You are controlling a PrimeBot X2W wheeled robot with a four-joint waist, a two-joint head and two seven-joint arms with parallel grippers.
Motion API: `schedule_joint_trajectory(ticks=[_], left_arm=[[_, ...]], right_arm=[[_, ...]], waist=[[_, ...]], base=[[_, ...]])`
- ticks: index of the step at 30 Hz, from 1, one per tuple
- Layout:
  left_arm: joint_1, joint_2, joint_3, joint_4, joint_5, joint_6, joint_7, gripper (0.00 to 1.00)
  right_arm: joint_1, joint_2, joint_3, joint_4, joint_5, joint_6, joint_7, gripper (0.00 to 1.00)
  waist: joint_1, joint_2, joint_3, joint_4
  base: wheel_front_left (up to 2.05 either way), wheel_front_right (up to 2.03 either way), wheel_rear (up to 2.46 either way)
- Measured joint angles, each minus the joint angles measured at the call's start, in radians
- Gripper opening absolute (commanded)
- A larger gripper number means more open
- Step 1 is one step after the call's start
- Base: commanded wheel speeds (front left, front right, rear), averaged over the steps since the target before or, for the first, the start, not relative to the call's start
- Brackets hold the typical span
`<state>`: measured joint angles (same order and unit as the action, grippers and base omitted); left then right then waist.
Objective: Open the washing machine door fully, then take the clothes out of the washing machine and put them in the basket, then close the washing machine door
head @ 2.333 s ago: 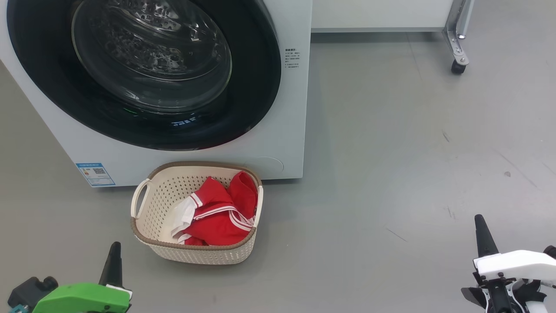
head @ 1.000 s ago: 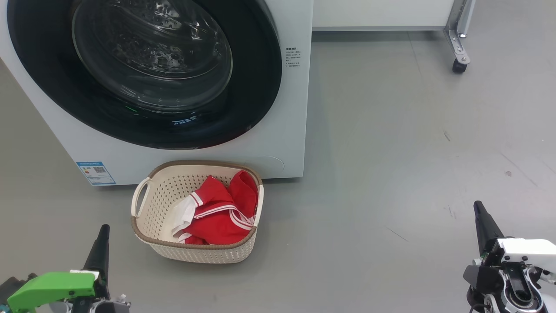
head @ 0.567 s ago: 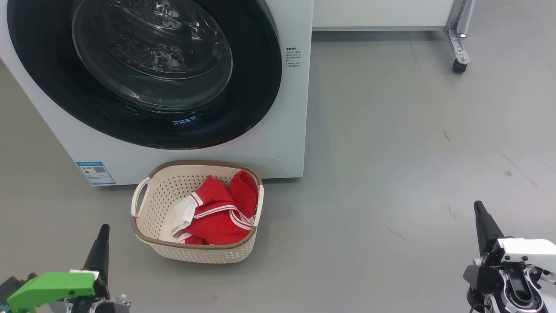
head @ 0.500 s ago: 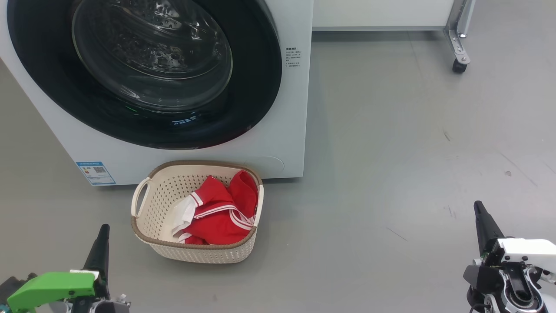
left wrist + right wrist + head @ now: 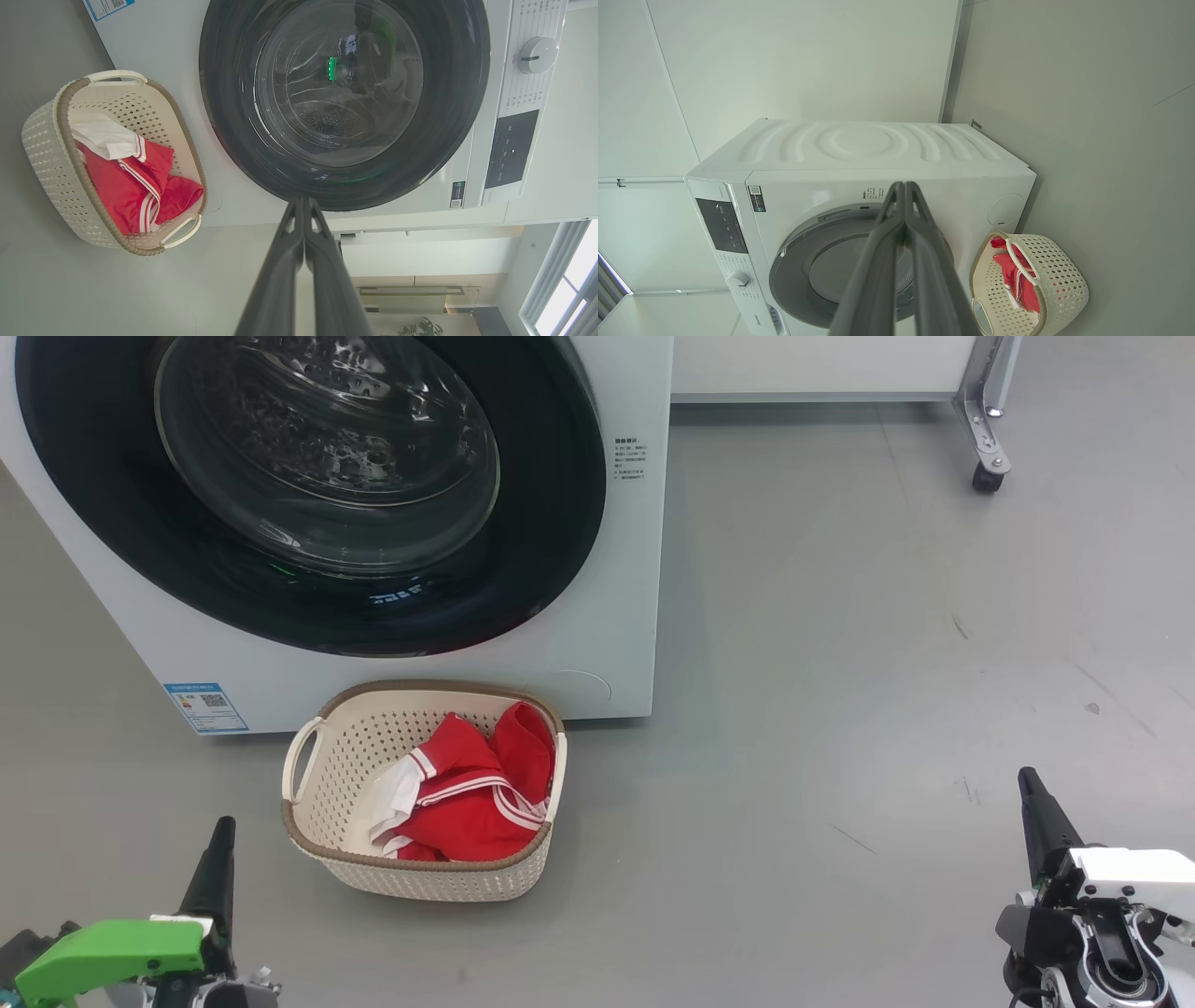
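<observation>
We see our left gripper [image 5: 222,829] low at the left of the grey floor [image 5: 840,709], fingers pressed together, empty. The washing machine [image 5: 625,616] stands beyond, its washing machine door [image 5: 308,495] shut. Just before its front, the basket [image 5: 420,887] holds the red clothes [image 5: 471,793]. Far right, our right gripper [image 5: 1030,782] is likewise closed, holding nothing

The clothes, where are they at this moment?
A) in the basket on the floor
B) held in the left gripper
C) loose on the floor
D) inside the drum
A: the red clothes lie inside the basket, which stands in front of the shut washing machine door.
</observation>
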<state>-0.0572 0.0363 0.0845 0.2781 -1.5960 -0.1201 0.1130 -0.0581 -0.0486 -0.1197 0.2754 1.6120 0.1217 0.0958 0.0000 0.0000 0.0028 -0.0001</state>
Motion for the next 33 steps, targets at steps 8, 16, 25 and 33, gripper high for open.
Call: schedule_joint_trajectory(ticks=[8, 16, 25, 33], left_arm=[[0.000, 0.000, 0.000, 0.000, 0.000, 0.000, 0.000, 0.00], [0.000, 0.000, 0.000, -0.001, 0.000, 0.000, 0.000, 0.00], [0.000, 0.000, 0.000, -0.001, 0.000, 0.000, 0.000, 0.00], [0.000, 0.000, 0.000, -0.001, 0.000, 0.000, 0.000, 0.00]], right_arm=[[0.000, 0.000, 0.000, 0.000, 0.000, 0.000, 0.000, 0.00], [0.000, 0.000, 0.000, 0.000, 0.000, 0.000, 0.000, 0.00], [0.000, 0.000, -0.001, 0.000, 0.000, 0.000, 0.000, 0.00], [0.000, 0.000, -0.001, 0.000, 0.000, 0.000, 0.000, 0.00]], waist=[[0.0000, 0.0000, 0.000, 0.000], [0.0000, 0.0000, 0.000, 0.000], [0.0000, 0.0000, 0.000, 0.000], [0.0000, 0.0000, 0.000, 0.000]], base=[[0.00, 0.00, 0.00], [0.00, 0.00, 0.00], [0.00, 0.00, 0.00], [0.00, 0.00, 0.00]])
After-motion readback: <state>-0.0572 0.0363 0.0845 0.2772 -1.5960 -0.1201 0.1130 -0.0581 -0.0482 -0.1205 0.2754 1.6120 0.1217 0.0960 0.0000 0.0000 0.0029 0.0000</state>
